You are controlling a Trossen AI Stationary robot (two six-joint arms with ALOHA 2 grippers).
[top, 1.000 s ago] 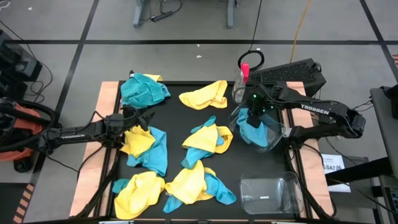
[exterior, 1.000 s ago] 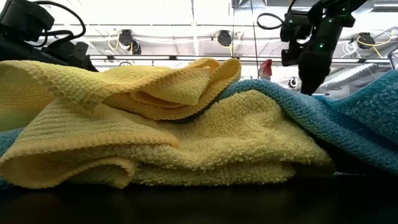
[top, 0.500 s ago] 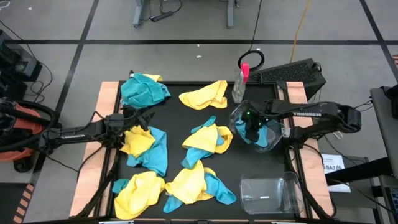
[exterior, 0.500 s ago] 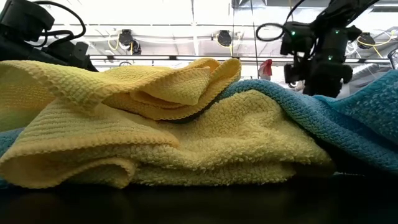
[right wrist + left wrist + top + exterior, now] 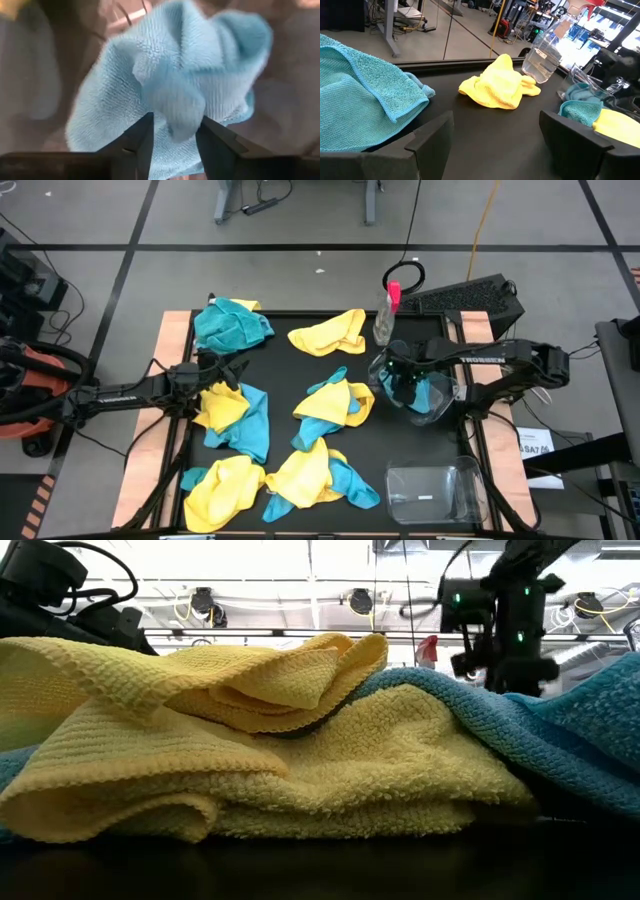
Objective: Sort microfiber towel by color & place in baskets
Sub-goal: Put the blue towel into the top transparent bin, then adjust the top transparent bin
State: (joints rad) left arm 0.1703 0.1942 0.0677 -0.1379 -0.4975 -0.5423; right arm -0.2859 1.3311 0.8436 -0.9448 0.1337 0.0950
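Here the right gripper (image 5: 174, 131), seemingly clamped on a blue towel (image 5: 175, 85), is inside the basket (image 5: 440, 405).

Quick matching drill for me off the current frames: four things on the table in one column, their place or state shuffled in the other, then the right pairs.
Things:
1. Right claw
2. Left claw
3. Near basket
4. Spray bottle

Places or states:
A. Holds no towel, at the table's front right
B. Stands upright, just behind the far basket
C. Open, between the teal towel and a yellow-and-blue pile
D. Over the far basket, fingers around a blue towel

Pairs: 1-D, 2-C, 3-A, 4-B
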